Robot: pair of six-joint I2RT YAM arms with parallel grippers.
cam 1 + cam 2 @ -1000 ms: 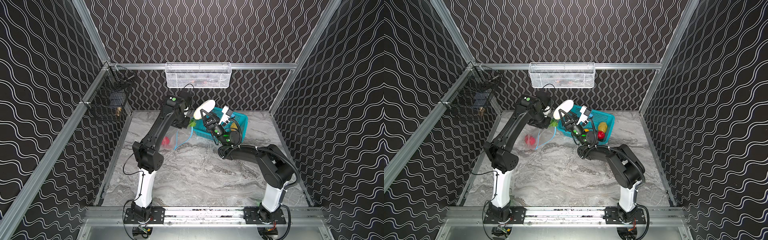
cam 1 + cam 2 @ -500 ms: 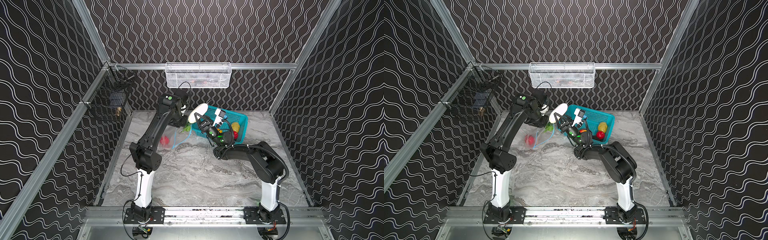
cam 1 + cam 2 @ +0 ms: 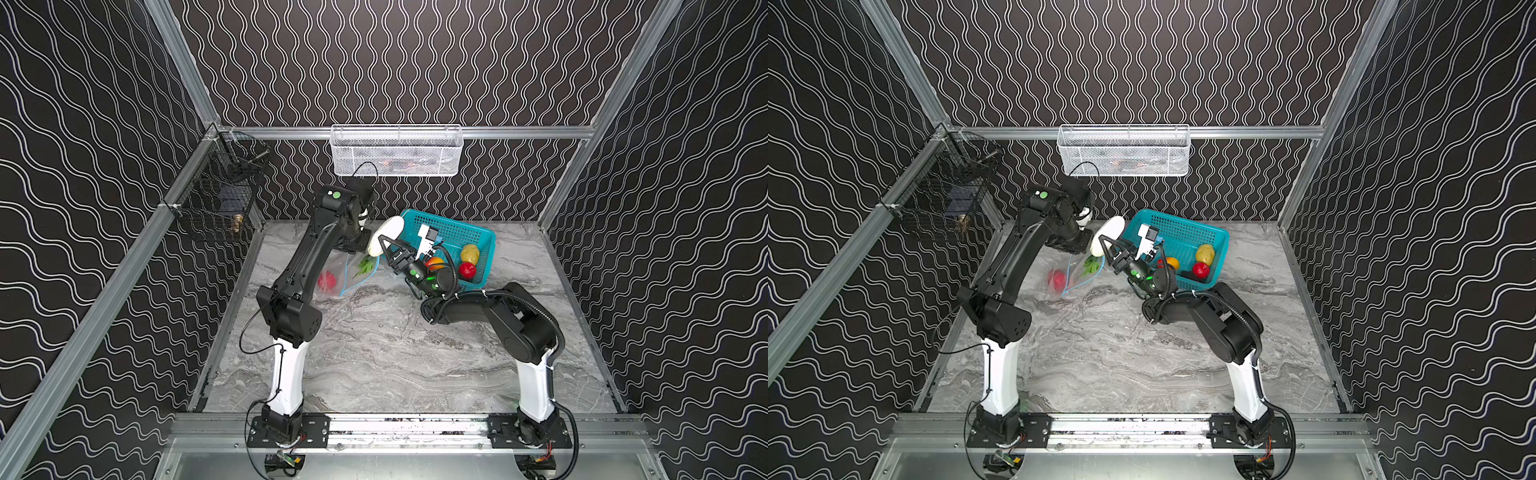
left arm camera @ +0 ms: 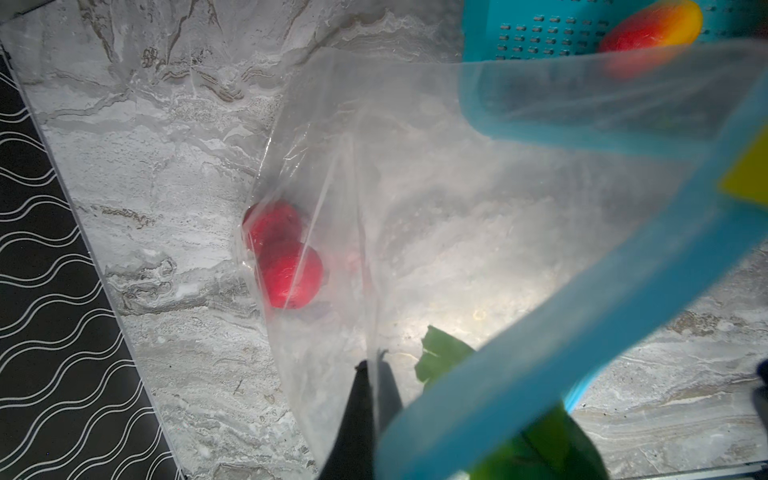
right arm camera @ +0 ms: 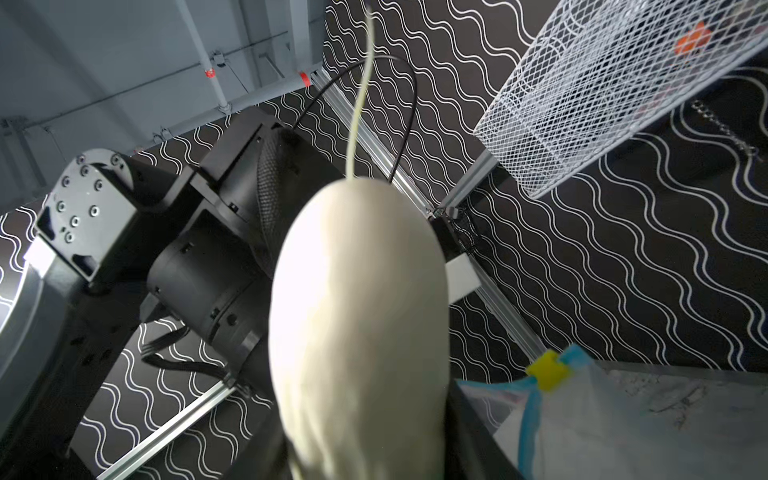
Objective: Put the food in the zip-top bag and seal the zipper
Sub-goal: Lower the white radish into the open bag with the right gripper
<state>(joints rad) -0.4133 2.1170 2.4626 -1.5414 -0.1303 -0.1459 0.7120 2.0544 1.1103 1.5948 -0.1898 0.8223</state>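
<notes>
Where the gray tabletop (image 3: 374, 353) fills the middle of both top views, the teal basket (image 3: 455, 232) sits up and to the right of the middle. Next in size is the zip-top bag (image 3: 345, 276). It lies just left of the basket, partly under the left arm, with its mouth lifted up. Low in the left wrist view, the left claw (image 4: 372, 365) is pressed together on one clear wall of the bag and holds that side high.

The right claw (image 3: 392, 247) pinches the white long vegetable (image 3: 392, 226) above the bag's mouth, between the bag and the basket. The vegetable is tilted, white end up. Green leaves (image 3: 365, 266) show at its low end, right at the mouth. I think the step in hand is to put this one into the bag.

To do it well, the left claw should keep the mouth wide and high. The right claw should go down slowly, leaves first, between the two sides of the zipper (image 4: 582, 311). It should let go only when most of the vegetable is inside. The vegetable is long, so it could catch on the blue strip or tip out.

Of the smaller food, the potato (image 3: 469, 253) and a red one (image 3: 467, 271) wait in the basket, and red round ones (image 4: 291, 270) lie deep in the bag. Smallest is the yellow slider tab (image 5: 548, 370), at one end of the zipper.
</notes>
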